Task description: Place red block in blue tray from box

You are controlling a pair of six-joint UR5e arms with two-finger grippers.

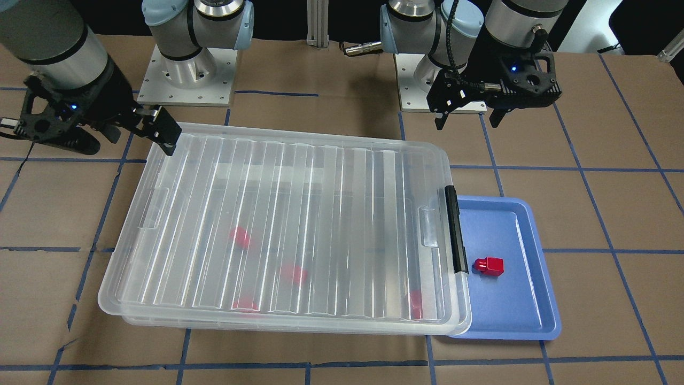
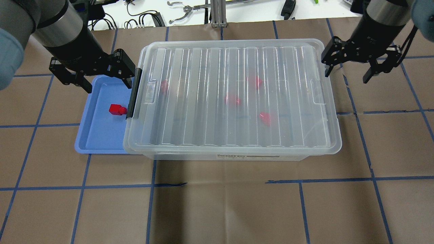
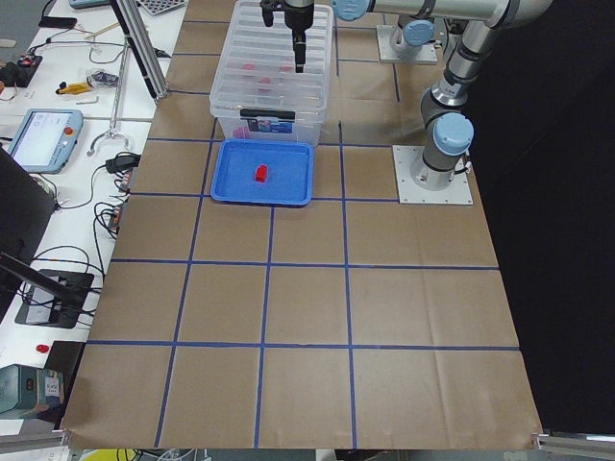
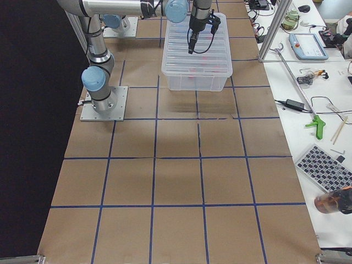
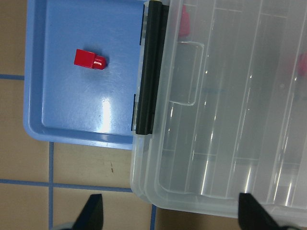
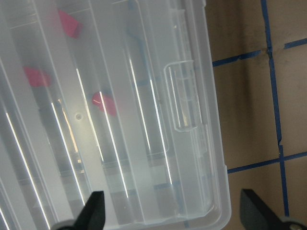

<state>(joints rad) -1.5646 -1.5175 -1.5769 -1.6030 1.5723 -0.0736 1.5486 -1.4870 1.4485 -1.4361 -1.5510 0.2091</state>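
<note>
Two arms hang above the table, each gripper spread wide and empty: the left gripper (image 2: 107,85) over the blue tray (image 2: 101,135), the right gripper (image 2: 346,76) past the other end of the closed box (image 2: 237,142). The red block (image 2: 117,109), bright and glossy, lies on the tray floor. Its stub points toward the black latch (image 2: 134,93), and its long axis runs crosswise to it.

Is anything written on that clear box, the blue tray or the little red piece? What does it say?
On the box, front wall, a white label: one line of dark print, too small and blurred to read.
On the blue tray: no writing visible.
On the red block: no writing visible.
</note>
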